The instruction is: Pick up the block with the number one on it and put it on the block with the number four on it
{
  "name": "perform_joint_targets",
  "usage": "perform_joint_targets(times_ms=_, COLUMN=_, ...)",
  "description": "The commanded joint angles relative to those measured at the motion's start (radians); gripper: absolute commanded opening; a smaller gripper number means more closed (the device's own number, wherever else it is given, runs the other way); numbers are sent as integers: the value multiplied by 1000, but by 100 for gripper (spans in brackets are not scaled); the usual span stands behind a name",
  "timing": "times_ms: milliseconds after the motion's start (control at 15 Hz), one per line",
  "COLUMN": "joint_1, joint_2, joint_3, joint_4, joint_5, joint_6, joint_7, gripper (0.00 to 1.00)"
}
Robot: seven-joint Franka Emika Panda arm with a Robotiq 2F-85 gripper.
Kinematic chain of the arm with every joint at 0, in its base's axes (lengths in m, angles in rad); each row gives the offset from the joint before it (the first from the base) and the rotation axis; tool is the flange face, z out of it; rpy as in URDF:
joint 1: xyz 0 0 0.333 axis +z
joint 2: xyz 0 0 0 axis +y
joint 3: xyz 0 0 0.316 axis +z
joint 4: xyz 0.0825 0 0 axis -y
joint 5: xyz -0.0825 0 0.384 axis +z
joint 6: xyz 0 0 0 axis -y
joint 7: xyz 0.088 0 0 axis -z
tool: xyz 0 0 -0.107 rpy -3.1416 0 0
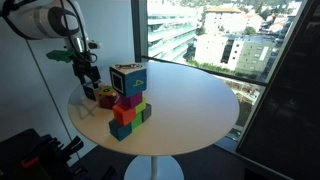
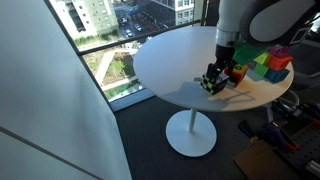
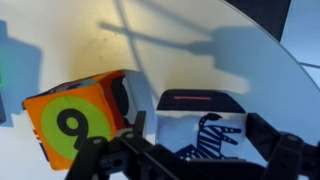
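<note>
White-faced, the zebra-picture block (image 3: pixel 205 138) sits on the desk (image 3: pixel 215 65) between the spread jaws of the tool (image 3: pixel 194 126), an orange block (image 3: pixel 72 122) just beside it.

Wrist view: end effector (image 3: pixel 200 132) cut by bottom edge. Dark linkages cover lower face of white cube (image 3: pixel 212 138) and bottom corner of orange block (image 3: pixel 65 118). No numeral readable on white cube. Pad contact with it: cannot tell. Green sliver (image 3: pixel 2 72) at left edge, cut off, unidentifiable.

Exterior view: arm (image 1: pixel 40 20) cut by top and left edges; markings on blue-framed cube (image 1: pixel 128 76) too small to read.

Exterior view: arm (image 2: pixel 250 20) cut by top edge and hides part of block stack (image 2: pixel 268 60). White cube largely hidden under end effector (image 2: pixel 212 82).
</note>
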Motion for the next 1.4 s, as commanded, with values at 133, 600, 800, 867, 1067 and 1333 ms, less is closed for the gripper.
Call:
perform_joint_targets(times_ms=133, joint_1=15, joint_2=49, joint_3=-29, joint_4=28, joint_5=-22, joint_6=28, joint_7=26, gripper=75)
perform_joint_targets(times_ms=600, joint_1=8, joint_2=7, joint_3=-37, joint_4=52, joint_5=19, joint_6=-26, joint_7=-23, gripper=31)
perform_joint_targets(times_ms=800, joint_1=2, joint_2=-18, joint_3=-42, joint_4=76, joint_5=35, joint_6=-92, joint_7=-50, gripper=11)
perform_joint_targets(times_ms=867, joint_1=1, joint_2=-25, joint_3=-44, joint_4=85, joint_5=34, joint_6=-118, joint_7=-52, gripper=7)
perform_joint_targets(times_ms=1067, joint_1=-3, joint_2=-50, joint_3=-49, joint_4=111, joint_5=41, joint_6=-195, joint_7=-66, gripper=7)
perform_joint_targets(times_ms=1333, joint_1=-10, joint_2=-82, joint_3=-56, joint_4=133, joint_5=72, joint_6=-249, joint_7=-89, gripper=9)
